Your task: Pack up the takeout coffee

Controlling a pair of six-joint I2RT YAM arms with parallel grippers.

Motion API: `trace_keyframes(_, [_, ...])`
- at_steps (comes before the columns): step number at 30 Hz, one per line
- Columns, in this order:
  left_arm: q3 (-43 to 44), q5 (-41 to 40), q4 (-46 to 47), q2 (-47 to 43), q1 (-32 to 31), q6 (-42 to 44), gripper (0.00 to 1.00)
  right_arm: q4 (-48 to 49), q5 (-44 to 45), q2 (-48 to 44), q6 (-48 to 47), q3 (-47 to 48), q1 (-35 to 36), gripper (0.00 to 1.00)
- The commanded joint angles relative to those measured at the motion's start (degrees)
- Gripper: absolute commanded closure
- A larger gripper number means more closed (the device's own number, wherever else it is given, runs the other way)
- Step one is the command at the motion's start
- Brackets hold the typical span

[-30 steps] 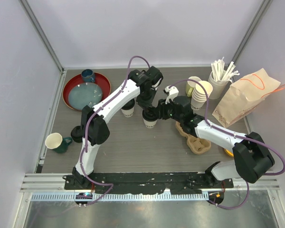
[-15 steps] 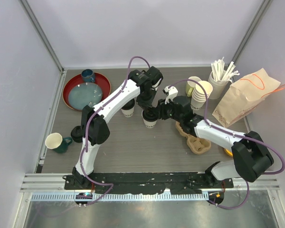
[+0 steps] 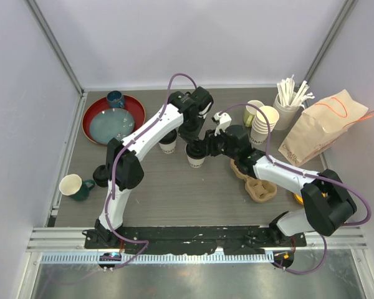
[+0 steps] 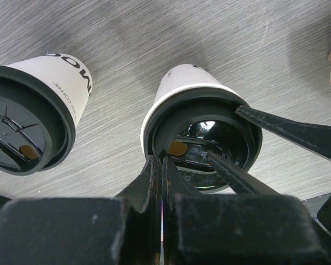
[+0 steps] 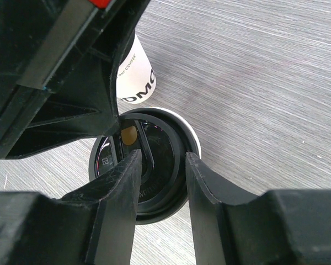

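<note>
The lidded paper cup (image 4: 185, 80) is standing upright on the grey table (image 4: 220, 27), with the second lidded cup (image 4: 63, 69) just beside it. The left gripper (image 4: 161, 165) is pressing its jaws fully together on nothing, its tips sitting at the rim of the black lid (image 4: 209, 130). The right gripper (image 5: 163, 157) is holding its jaws partly apart over the same lid, one finger along the outer rim and one across the recessed top. Whether they are clamping it cannot be told. The cardboard cup carrier (image 3: 262, 189) is lying nearby, apart from both cups.

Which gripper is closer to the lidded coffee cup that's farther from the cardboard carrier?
Left. The left gripper, shut, is just right of that lidded cup, at the neighbouring cup's lid; the right gripper reaches that lid from the farther side.
</note>
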Motion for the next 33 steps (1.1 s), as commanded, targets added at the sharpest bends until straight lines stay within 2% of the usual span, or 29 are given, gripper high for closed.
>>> trace_keyframes(1, [0.78, -1.73, -0.02, -3.52, 0.43, 1.45, 1.0, -0.21, -0.04, 0.61, -0.53, 2.11, 0.02, 0.56])
trace_keyframes(28, [-0.8, -0.06, -0.11, -4.3, 1.57, 1.71, 1.0, -0.83, -0.92, 1.84, -1.23, 2.46, 0.02, 0.46])
trace_keyframes(33, [-3.79, 1.0, 1.38, -4.22, 2.36, 1.19, 1.0, -1.01, -0.83, 2.54, -1.32, 2.38, 0.11, 0.49])
